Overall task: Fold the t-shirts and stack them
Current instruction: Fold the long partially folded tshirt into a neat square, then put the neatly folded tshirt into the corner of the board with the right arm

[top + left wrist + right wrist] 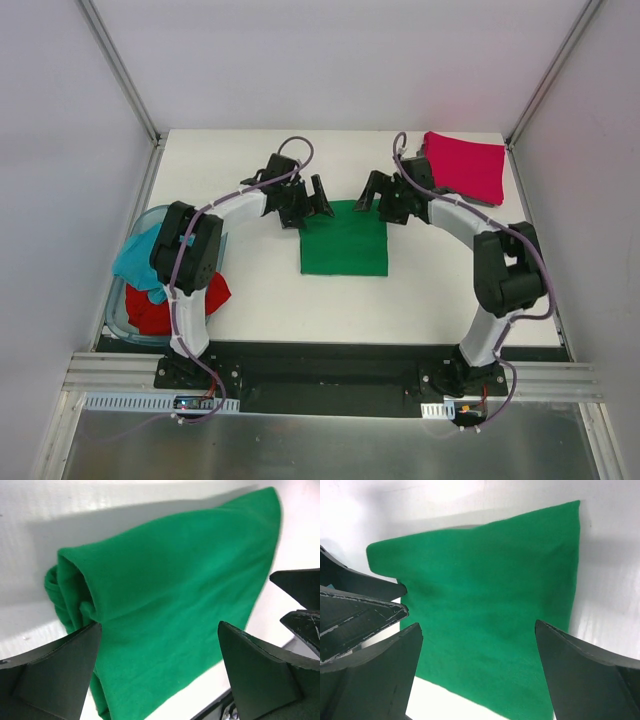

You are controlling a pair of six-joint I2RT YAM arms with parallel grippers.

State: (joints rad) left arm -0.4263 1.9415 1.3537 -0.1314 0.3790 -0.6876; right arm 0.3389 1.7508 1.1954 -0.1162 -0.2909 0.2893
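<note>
– So, nearest first: what is by the near left corner?
– A pale-blue tub (147, 213) against the left edge. It holds a red t-shirt (150, 310) and, just beyond that, a teal t-shirt (135, 258).
– And mid-table?
– The green t-shirt (344, 240), folded into a flat rectangle. Both grippers are at its far edge. The left gripper (312, 207) is over the cloth's far left corner and the right gripper (372, 198) is over its far right. Each has its fingers spread wide and grips nothing, and the green cloth lies below the gap.
– Farthest?
– A crimson-pink t-shirt (463, 165), folded, at the far right corner.
</note>
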